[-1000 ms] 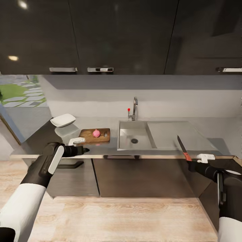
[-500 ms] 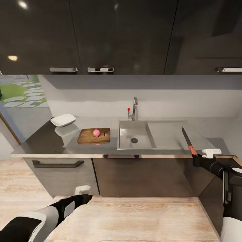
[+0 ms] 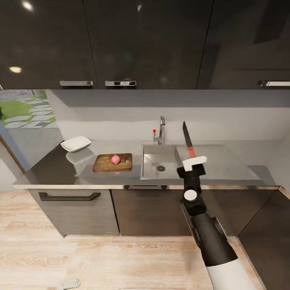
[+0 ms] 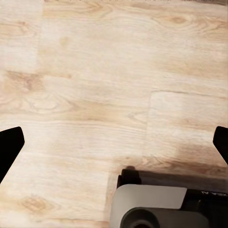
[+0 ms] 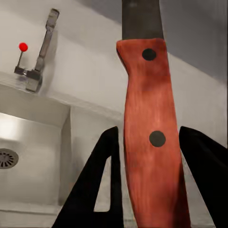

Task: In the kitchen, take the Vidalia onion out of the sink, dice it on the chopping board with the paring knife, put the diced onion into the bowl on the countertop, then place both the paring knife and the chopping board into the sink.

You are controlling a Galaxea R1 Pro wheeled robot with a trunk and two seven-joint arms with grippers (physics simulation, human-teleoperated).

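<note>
The pink Vidalia onion (image 3: pixel 115 159) rests on the dark wooden chopping board (image 3: pixel 105 163), on the grey countertop (image 3: pixel 52 171) left of the sink (image 3: pixel 152 166). Farther left stands the white bowl (image 3: pixel 75 143). My right gripper (image 3: pixel 193 160) is shut on the red handle of the paring knife (image 3: pixel 187 141), blade pointing up, in front of the sink's drainboard. In the right wrist view the paring knife handle (image 5: pixel 151 142) sits between both black fingers (image 5: pixel 97 185), with the faucet (image 5: pixel 45 42) beyond. My left gripper (image 4: pixel 114 142) hangs open over the floor.
Dark wall cabinets (image 3: pixel 145 44) hang above the counter, and dark base cabinets with a drawer handle (image 3: pixel 68 196) stand below it. A light wood floor (image 3: pixel 121 262) spreads in front. The counter turns a corner at the far right (image 3: pixel 278 189).
My right arm has swung from the right side to the middle, before the sink, carrying the knife upright. My left arm has dropped from counter height down toward the floor.
</note>
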